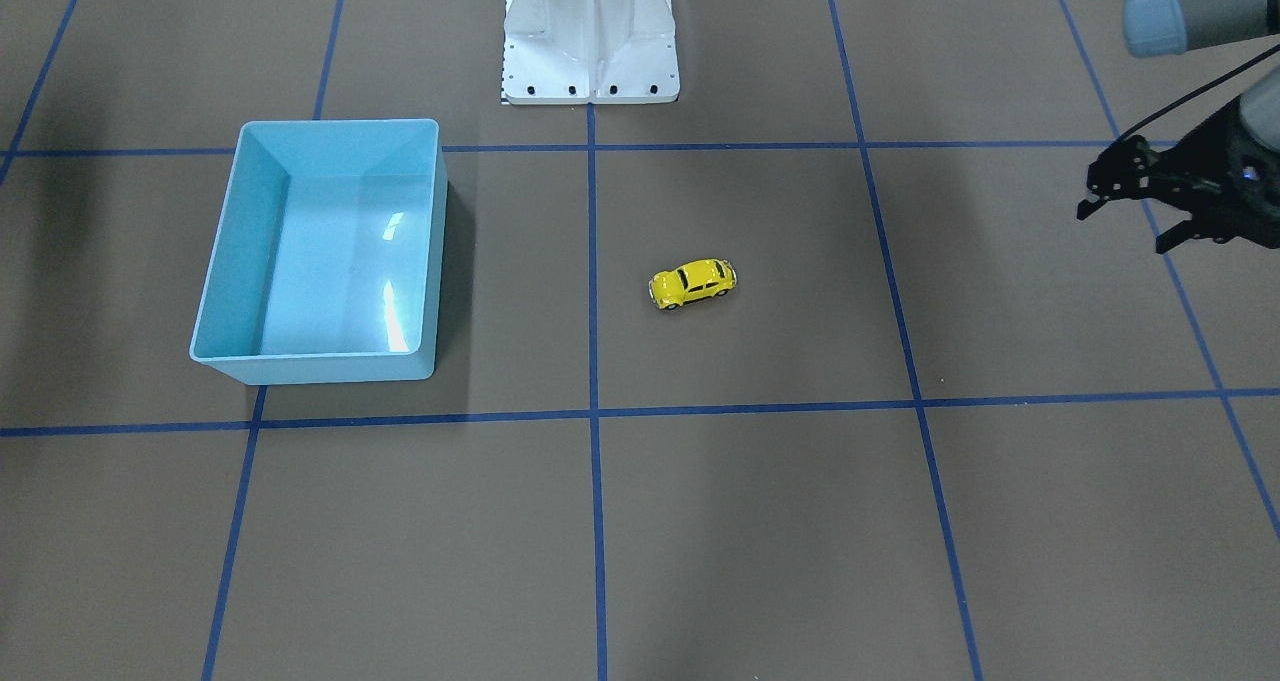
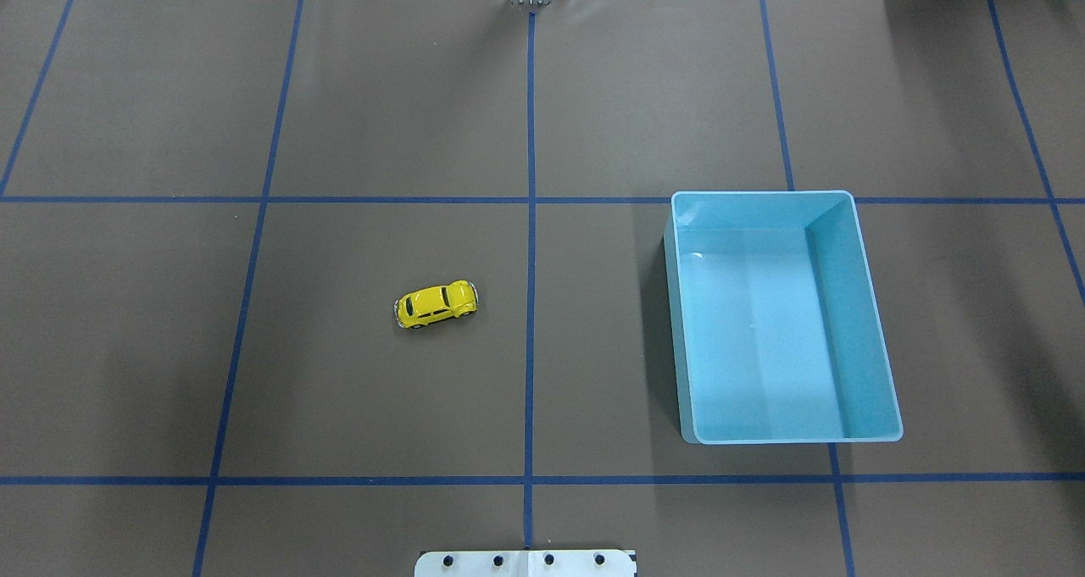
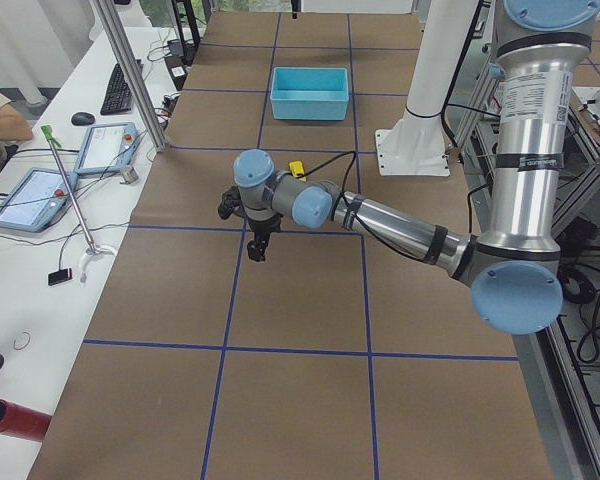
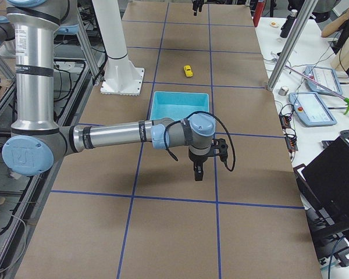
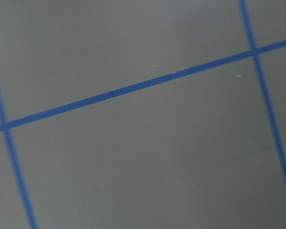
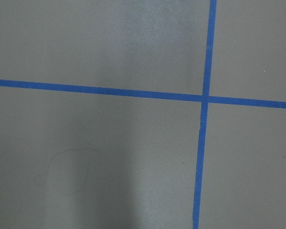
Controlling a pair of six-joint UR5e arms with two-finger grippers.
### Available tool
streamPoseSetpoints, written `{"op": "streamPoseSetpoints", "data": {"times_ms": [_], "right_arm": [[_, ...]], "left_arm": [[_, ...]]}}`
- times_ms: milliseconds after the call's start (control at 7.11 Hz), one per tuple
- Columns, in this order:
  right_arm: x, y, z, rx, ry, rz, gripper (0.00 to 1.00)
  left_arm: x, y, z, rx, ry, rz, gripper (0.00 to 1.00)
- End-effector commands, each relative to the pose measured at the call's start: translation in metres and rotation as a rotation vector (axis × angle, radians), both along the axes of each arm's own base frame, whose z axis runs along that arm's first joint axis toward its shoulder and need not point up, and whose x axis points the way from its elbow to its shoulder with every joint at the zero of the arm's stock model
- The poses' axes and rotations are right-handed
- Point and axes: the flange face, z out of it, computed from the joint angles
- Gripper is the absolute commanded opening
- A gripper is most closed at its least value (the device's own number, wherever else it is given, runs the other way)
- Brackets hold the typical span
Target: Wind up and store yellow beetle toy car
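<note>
The yellow beetle toy car stands on its wheels on the brown mat near the table's middle, on my left half. It also shows small in the side views. My left gripper hangs above the mat far out to the car's side. It is empty, points down, and its fingers look apart. My right gripper hangs above the mat beyond the light blue bin. It shows only in the exterior side views, and it is open. Both wrist views show only mat and blue tape lines.
The light blue bin is open-topped with nothing in it, on my right half. The white base of the robot stands at the table's near edge. Tablets, a keyboard and operators show at side desks.
</note>
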Motion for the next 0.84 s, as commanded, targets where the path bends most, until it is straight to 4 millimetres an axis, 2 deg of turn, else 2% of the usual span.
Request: {"op": "streamPoseSetpoints", "data": {"times_ms": [0,141,281,422,563,704], "right_arm": [[0.0,0.0,0.0,0.001,0.001,0.0,1.0],[0.0,0.0,0.0,0.001,0.004,0.001,1.0],[0.0,0.0,0.0,0.001,0.005,0.001,1.0],[0.0,0.0,0.0,0.001,0.007,0.001,1.0],[0.0,0.0,0.0,0.001,0.007,0.001,1.0],[0.001,0.0,0.0,0.002,0.008,0.001,1.0]], "left_arm": [[0.131,0.015,-0.098,0.224,0.015,0.17,1.0],[0.187,0.036,-0.132,0.305,0.031,0.246,1.0],[0.23,0.059,-0.153,0.348,0.046,0.309,1.0],[0.253,0.061,-0.166,0.368,0.043,0.326,1.0],[0.268,0.059,-0.168,0.42,0.011,0.344,1.0],[0.281,0.056,-0.16,0.56,-0.022,0.466,1.0]]}}
